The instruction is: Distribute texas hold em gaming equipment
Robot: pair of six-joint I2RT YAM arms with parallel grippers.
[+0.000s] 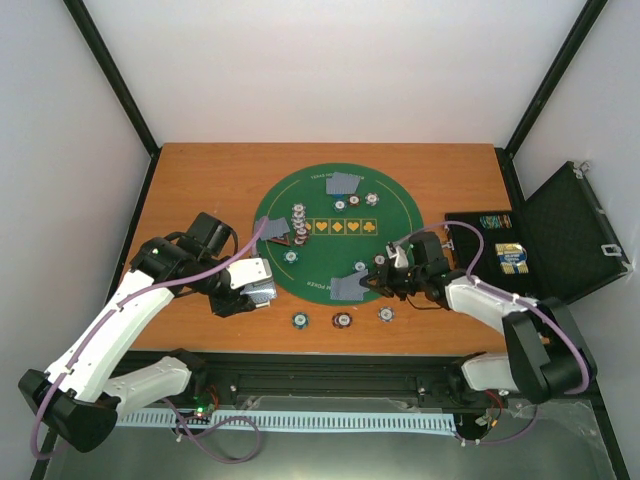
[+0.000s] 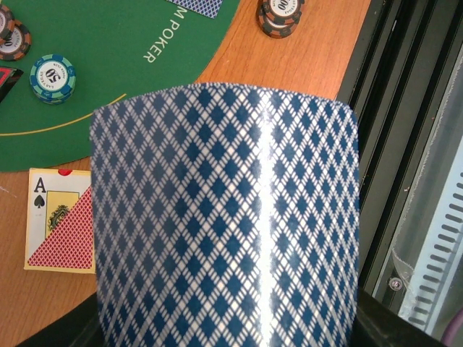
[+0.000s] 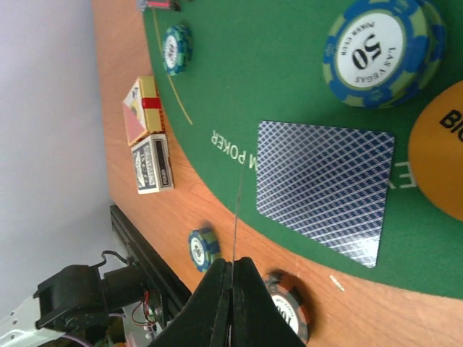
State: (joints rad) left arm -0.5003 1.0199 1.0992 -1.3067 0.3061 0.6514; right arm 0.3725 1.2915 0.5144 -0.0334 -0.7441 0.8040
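My left gripper (image 1: 262, 290) holds blue-backed playing cards (image 2: 224, 217) over the wood just left of the green mat (image 1: 320, 262). The cards fill the left wrist view and hide the fingers. My right gripper (image 3: 233, 271) is shut on a single card seen edge-on (image 3: 236, 210), held above the mat's near edge (image 1: 383, 278). A dealt card (image 3: 322, 188) lies face down on the mat beside it (image 1: 352, 287). More cards (image 1: 343, 183) lie at the mat's far side. Three chips (image 1: 342, 321) sit on the wood in front of the mat.
A chip stack (image 1: 298, 220) and a black-red marker (image 1: 278, 238) sit on the mat's left. A teal chip (image 3: 383, 50) and an orange disc (image 3: 438, 159) lie near the dealt card. Two card boxes (image 2: 59, 220) lie left of the mat. The open black case (image 1: 560, 240) stands at the right.
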